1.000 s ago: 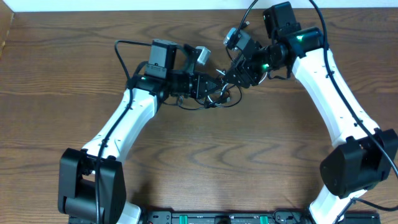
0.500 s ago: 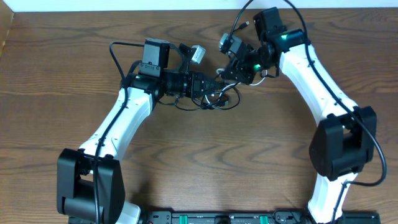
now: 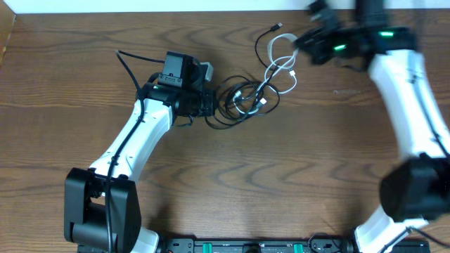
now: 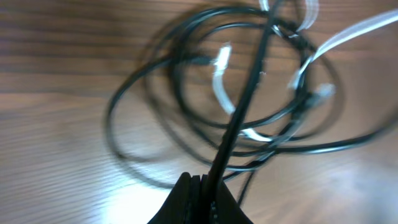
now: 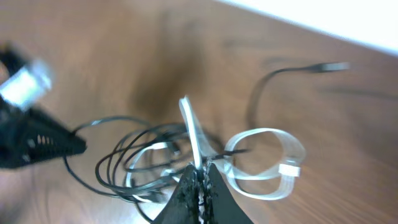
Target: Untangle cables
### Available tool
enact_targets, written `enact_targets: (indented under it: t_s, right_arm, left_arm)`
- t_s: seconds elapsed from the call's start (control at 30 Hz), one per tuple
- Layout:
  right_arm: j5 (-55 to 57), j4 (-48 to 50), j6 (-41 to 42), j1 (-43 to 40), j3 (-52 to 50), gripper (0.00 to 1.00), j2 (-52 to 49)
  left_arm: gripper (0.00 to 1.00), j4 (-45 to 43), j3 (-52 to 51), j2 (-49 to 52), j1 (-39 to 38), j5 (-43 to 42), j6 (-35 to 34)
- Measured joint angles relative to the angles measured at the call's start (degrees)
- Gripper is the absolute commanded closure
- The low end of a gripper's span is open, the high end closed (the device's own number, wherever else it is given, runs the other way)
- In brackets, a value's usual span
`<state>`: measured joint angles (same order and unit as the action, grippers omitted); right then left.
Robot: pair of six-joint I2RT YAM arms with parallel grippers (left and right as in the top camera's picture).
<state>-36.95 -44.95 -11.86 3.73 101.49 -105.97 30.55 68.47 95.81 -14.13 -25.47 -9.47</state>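
While left fingers (image 4: 189, 200) pinch black cable (image 4: 244, 102), right fingers (image 5: 188, 194) pinch white cable (image 5: 193, 134); tangle (image 3: 246, 98) lies lengthwise left-right.

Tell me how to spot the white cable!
Look at the far side of the wooden table, where thin cords lie tangled. The white cable loops at the tangle's right end, pinched by the right gripper; the other cords are black.

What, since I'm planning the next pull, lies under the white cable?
Beneath the upper loops of the white cable a black cable and wood table show. Its lower end crosses the black cables; which strand lies on top there is too blurred to tell.
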Motion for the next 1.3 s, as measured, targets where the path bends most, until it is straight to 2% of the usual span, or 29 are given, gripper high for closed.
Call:
enact_targets:
  t_s: [0.13, 0.3, 0.4, 0.47, 0.57, 0.67, 0.8, 0.97, 1.3]
  right_arm:
    - [-0.59, 1.36, 6.97, -8.9, 0.09, 0.99, 4.44]
    - [-1.92, 0.96, 13.35, -17.22, 0.13, 0.99, 4.94]
    - [-2.67, -1.03, 14.45, -18.86, 0.13, 0.99, 4.9]
    - [-3.21, -2.8, 14.12, -18.51, 0.13, 0.87, 4.87]
    - [-3.5, -5.84, 12.2, -16.2, 0.13, 0.59, 4.81]
    - [-3.82, -7.93, 10.12, -11.63, 0.13, 0.44, 4.15]
    - [-4.0, -10.62, 6.91, -4.46, 0.13, 0.43, 1.92]
    - [-5.53, -11.26, 3.96, 4.0, 0.13, 0.46, -3.17]
    - [-15.21, -11.19, 2.32, 13.22, 0.13, 0.51, -16.74]
  left_arm:
    - [0.93, 1.79, 0.0, 0.0, 0.0, 9.55, -0.02]
    - [0.93, 3.65, 0.0, 0.0, 0.17, 20.79, 0.0]
    - [0.93, 3.93, 0.0, 0.0, 0.48, 22.93, 0.0]
    - [0.93, 3.93, 0.0, 0.0, 0.63, 23.02, 0.0]
    - [0.93, 3.72, 0.0, 0.0, 0.63, 21.81, 0.0]
    - [0.93, 3.45, 0.0, 0.0, 0.63, 20.22, 0.0]
    - [0.93, 3.43, 0.0, 0.0, 0.63, 19.26, -0.02]
    - [0.93, 3.45, 0.0, 0.0, 0.63, 17.97, 0.0]
    - [0.93, 3.48, 0.0, 0.0, 0.66, 17.62, 0.0]
